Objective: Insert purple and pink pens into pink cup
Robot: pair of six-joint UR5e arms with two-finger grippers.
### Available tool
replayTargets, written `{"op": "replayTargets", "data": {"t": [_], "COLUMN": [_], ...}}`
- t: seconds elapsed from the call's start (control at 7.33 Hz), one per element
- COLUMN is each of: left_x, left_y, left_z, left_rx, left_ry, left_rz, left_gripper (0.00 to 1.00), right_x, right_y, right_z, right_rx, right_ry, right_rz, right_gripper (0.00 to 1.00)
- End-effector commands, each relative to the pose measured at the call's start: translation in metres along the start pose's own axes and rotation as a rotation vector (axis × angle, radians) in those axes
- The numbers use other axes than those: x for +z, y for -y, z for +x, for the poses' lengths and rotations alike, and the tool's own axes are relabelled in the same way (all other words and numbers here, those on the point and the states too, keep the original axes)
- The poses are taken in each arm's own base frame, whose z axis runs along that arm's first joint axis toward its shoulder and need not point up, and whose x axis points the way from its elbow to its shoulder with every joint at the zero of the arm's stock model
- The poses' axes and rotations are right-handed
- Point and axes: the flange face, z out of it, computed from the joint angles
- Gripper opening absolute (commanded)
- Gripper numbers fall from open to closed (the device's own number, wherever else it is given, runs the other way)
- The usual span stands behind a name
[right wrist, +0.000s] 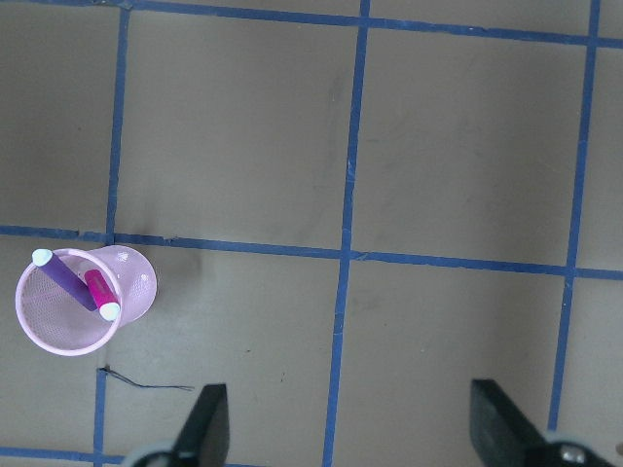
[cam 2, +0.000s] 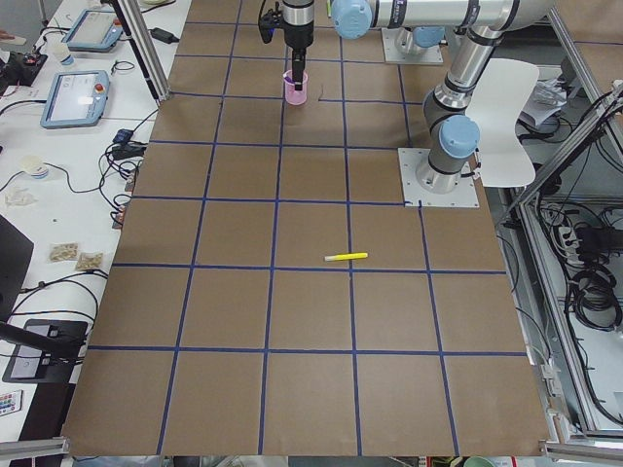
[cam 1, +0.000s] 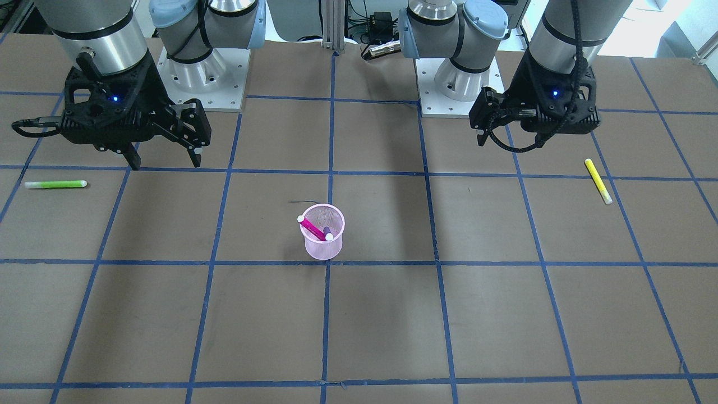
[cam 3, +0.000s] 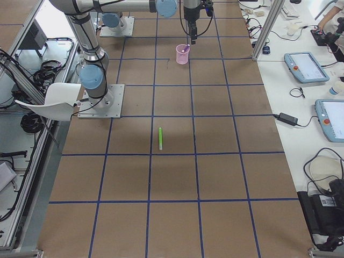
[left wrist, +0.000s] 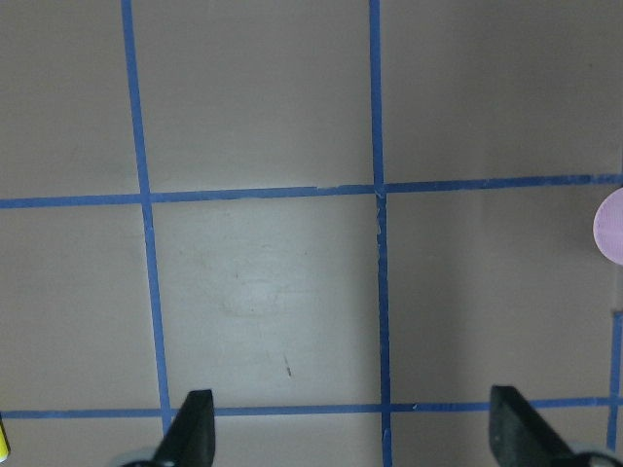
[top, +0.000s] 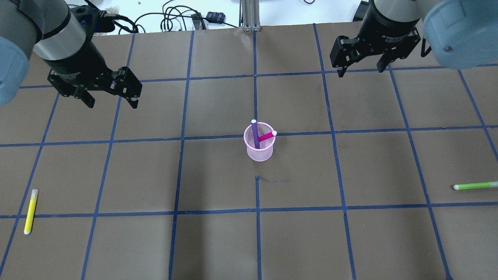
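The pink mesh cup [top: 260,152] stands upright mid-table; it also shows in the front view [cam 1: 323,248] and the right wrist view [right wrist: 133,282]. The purple pen [top: 255,134] and the pink pen [top: 266,136] both stand tilted inside it, their white caps above the rim. My left gripper [top: 113,103] is open and empty, above the table to the cup's far left. My right gripper [top: 362,71] is open and empty, above the table to the cup's far right. The left wrist view shows only an edge of the cup [left wrist: 611,226].
A yellow pen [top: 30,211] lies on the table at the near left. A green pen [top: 475,186] lies at the near right edge. The brown table carries a blue tape grid. The arm bases [cam 1: 202,73] stand at the robot's side.
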Motion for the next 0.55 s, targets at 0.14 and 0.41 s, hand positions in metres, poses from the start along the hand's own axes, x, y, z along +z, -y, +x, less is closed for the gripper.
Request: {"op": "replayTargets", "data": {"t": [0.14,0.41], "left_x": [0.0022,0.0023], "left_y": [-0.0027,-0.0001], "left_z": [0.0002,-0.0041], "left_rx": [0.001,-0.018], "left_ry": [-0.002,-0.004], "left_rz": [-0.009,-0.003], "left_gripper": [1.0,1.0], "right_x": [-0.0001,0.0005], "right_y": [-0.0001,-0.0009], "right_z": [-0.0001,-0.0003], "right_rx": [0.002,0.003], "right_ry": [0.001,0.002], "right_rz": [0.0,-0.001], "right_gripper": [0.89,0.89]}}
